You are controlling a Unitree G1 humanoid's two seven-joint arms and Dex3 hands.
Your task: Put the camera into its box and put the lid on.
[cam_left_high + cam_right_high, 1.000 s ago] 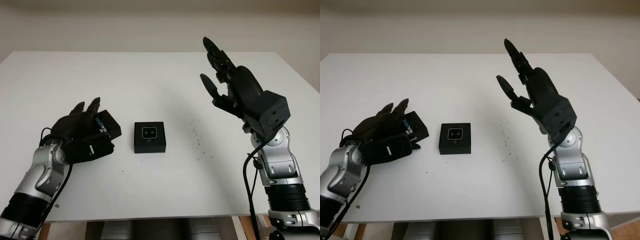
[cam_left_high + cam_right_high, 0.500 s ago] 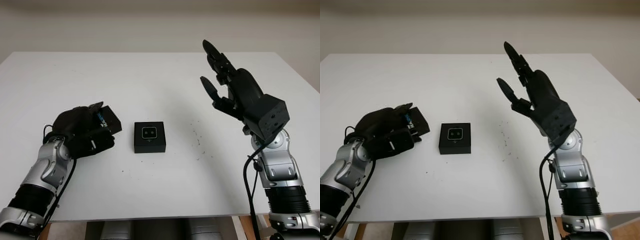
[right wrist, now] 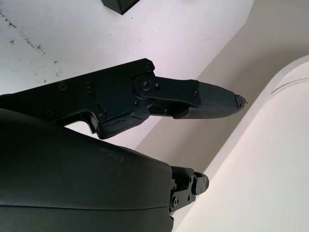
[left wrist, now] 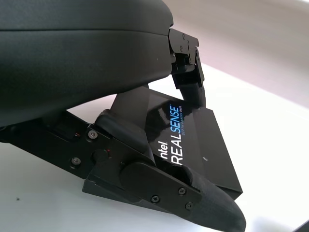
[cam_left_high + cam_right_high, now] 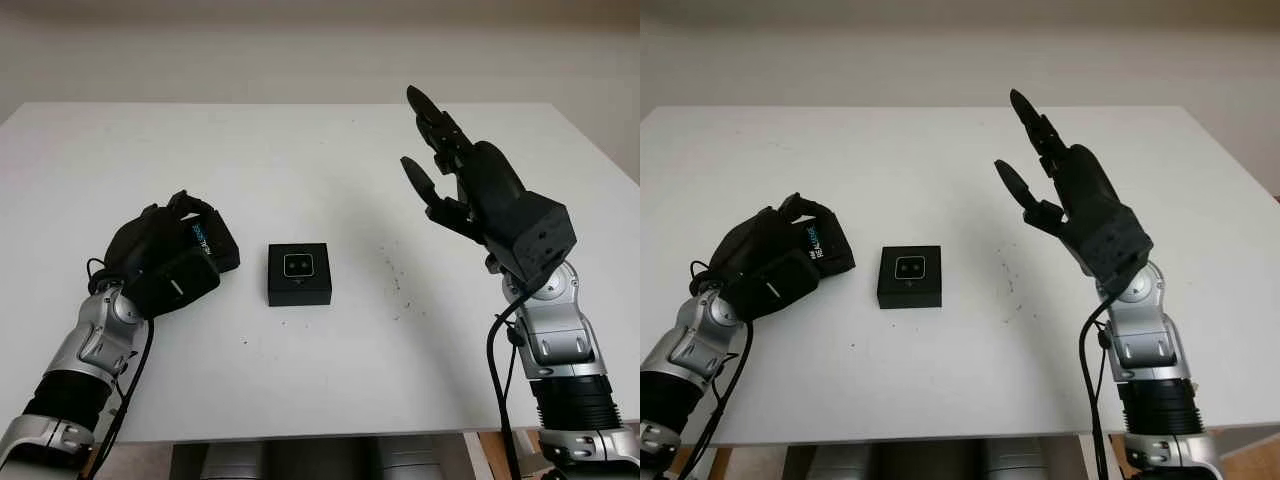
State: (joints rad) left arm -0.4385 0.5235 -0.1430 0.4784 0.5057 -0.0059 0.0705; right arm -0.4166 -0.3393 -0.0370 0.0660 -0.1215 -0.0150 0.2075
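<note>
A small black open box (image 5: pixel 299 276) sits mid-table with the camera (image 5: pixel 299 264) lying in it, lens side up. To its left is the black lid (image 5: pixel 218 248), printed with "REALSENSE" (image 4: pixel 176 133). My left hand (image 5: pixel 170 250) is shut on the lid, with one finger over its far edge and another finger (image 4: pixel 193 203) against its near side. I cannot tell whether the lid is off the table. My right hand (image 5: pixel 425 140) is open and raised above the table, right of the box.
The white table (image 5: pixel 330 150) has small dark specks (image 5: pixel 395 285) right of the box. Its far edge meets a pale wall. A corner of the box (image 3: pixel 118 4) shows past my right hand's fingers.
My left hand has rolled over the lid and curled its fingers around it, from lying open over it. The right hand and the box have hardly moved.
</note>
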